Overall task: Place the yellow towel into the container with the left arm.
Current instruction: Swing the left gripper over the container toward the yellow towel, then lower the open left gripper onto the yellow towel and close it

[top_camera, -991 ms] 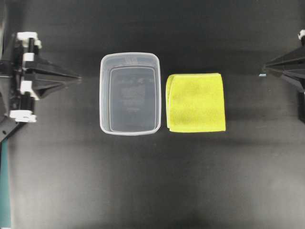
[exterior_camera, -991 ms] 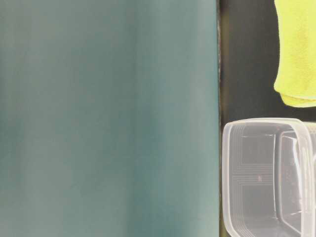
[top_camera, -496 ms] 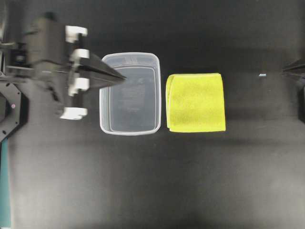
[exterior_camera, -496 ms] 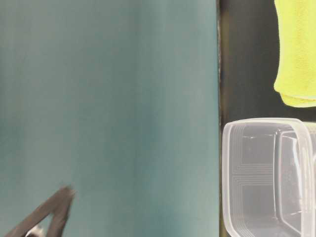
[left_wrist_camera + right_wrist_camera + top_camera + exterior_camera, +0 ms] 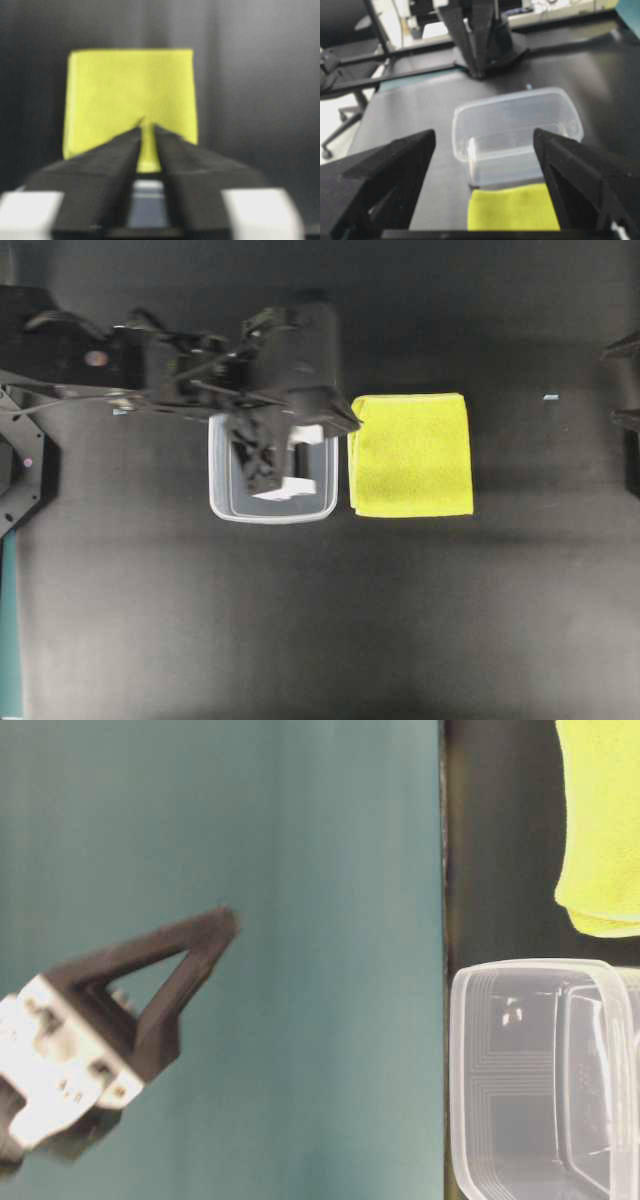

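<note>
Overhead exterior view: the long black jointed left arm (image 5: 150, 375) extends from the left edge across the black counter (image 5: 320, 620) and hangs above the clear rectangular plastic container (image 5: 222, 502). Its black-and-white left end effector (image 5: 345, 423) points toward the bright yellow-green folded microfibre towel (image 5: 412, 455), with the tip at the towel's near edge. The towel lies flat on the counter, just beside the container's right wall and outside it.

In the left wrist view, the two black fingers (image 5: 107, 160) converge to a narrow slot, nearly closed, with nothing gripped between them. The towel lies directly ahead, centred on the slot; contact with the cloth cannot be determined.

In the right wrist view, the right end effector (image 5: 485, 165) has its fingers spread wide and holds nothing. It sits at the far right of the counter, well apart from towel and container.
</note>
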